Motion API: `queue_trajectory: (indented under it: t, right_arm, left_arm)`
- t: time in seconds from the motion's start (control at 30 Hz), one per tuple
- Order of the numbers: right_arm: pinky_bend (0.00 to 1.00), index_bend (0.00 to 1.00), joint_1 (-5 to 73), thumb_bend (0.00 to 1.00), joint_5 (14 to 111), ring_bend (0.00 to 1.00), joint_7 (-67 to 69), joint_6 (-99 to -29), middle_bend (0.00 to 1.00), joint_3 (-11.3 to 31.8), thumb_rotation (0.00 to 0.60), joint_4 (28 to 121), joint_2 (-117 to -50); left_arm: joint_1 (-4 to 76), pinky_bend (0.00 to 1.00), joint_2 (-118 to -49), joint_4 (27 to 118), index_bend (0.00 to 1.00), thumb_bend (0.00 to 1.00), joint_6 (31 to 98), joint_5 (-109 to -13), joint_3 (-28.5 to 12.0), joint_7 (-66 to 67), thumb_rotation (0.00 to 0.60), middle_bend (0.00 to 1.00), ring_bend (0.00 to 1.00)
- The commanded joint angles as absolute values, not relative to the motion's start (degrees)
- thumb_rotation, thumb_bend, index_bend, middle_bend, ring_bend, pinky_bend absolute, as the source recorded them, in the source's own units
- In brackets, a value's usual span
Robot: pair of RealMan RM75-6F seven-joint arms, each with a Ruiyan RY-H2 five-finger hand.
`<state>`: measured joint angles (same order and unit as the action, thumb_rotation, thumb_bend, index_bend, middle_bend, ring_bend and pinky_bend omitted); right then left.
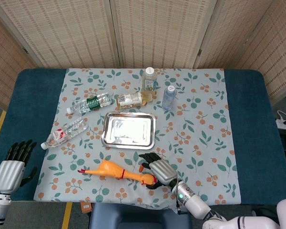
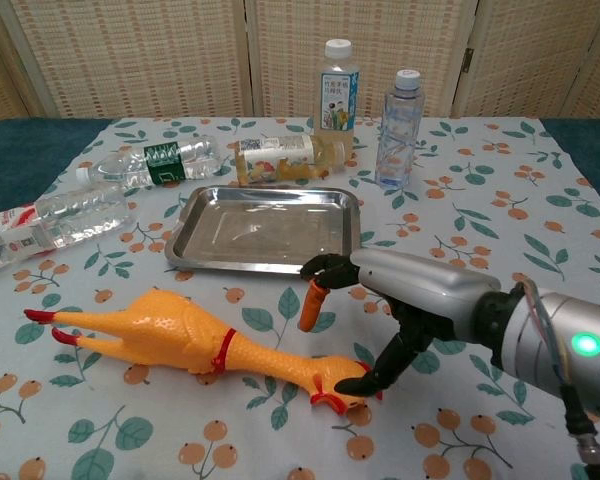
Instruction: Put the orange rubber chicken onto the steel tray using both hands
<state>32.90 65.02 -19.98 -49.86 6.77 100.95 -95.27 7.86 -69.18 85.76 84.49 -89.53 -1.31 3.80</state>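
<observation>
One orange rubber chicken (image 2: 195,342) lay flat on the leaf-print cloth (image 1: 200,124), near the table's front edge, just in front of the one steel tray (image 2: 265,230) and apart from it. Red feet pointed to the robot's left, red-combed head to its right. Tray held nothing.

Right hand (image 2: 405,305) was over the chicken's head end. Fingers apart and curled downward; thumb tip touched down right at the head, while the orange-tipped finger (image 2: 310,305) hung above the neck w/o touching. Nothing gripped. In the head view the same right hand (image 1: 157,169) sat just right of the chicken's head, only its fingertips reaching between the head and the tray.

Left hand (image 1: 9,167) was well off to the side, at the table's front-left corner over the blue cover (image 1: 26,114), dark fingers spread, holding nothing. Chest view didn't show it.

Bottle count: five total. Two stood upright behind the tray: a white-capped juice bottle (image 2: 336,85) and a clear water bottle (image 2: 397,115) beside it. Three lay on their sides: a yellowish-drink bottle (image 2: 280,155) just behind the tray, a green-label water bottle (image 2: 150,160) left of that, a red-label water bottle (image 2: 45,225) further left and nearer the front.

Woven screen panels (image 1: 152,28) stood behind the table.
</observation>
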Motion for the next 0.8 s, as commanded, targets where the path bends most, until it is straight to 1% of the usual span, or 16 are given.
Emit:
queue_trajectory:
  t: [0.03,0.57,0.6,0.7,0.77,0.8]
  right_arm:
    - [0.0,0.39,34.65,0.15,61.6,0.0,-22.84,-51.24,0.06,7.9,0.6,98.53,-98.53]
    - [0.0,0.4,39.55,0.16,52.53,0.0,-28.63,-52.19,0.06,7.85,0.6,92.96,-106.77]
    - [0.0,0.42,39.78,0.18,52.37,0.0,-29.1,-52.47,0.06,7.64,0.6,92.57,-107.18]
    - [0.0,0.49,40.05,0.28,52.26,0.0,-29.89,-53.46,0.08,7.24,0.6,91.85,-108.0]
    - [0.0,0.56,40.06,0.34,52.25,0.0,-30.04,-54.13,0.11,7.21,0.6,91.66,-108.28]
    - [0.0,0.59,40.01,0.36,52.43,0.0,-30.1,-54.71,0.13,7.21,0.6,91.63,-108.39]
  left_arm:
    - [7.98,0.02,-69.17,85.9,0.0,0.4,84.22,-89.26,-1.37,3.86,0.6,0.0,0.0]
    - [8.22,0.02,-68.84,85.39,0.0,0.4,83.93,-89.2,-1.26,2.38,0.6,0.0,0.0]
    - [8.19,0.02,-68.77,85.4,0.0,0.4,84.05,-89.26,-1.26,2.25,0.6,0.0,0.0]
    - [8.12,0.02,-68.66,85.31,0.0,0.4,84.31,-89.37,-1.26,1.97,0.6,0.0,0.0]
    - [8.07,0.02,-68.6,85.26,0.0,0.4,84.41,-89.4,-1.23,1.8,0.6,0.0,0.0]
    - [8.05,0.02,-68.56,85.25,0.0,0.4,84.45,-89.4,-1.22,1.73,0.6,0.0,0.0]
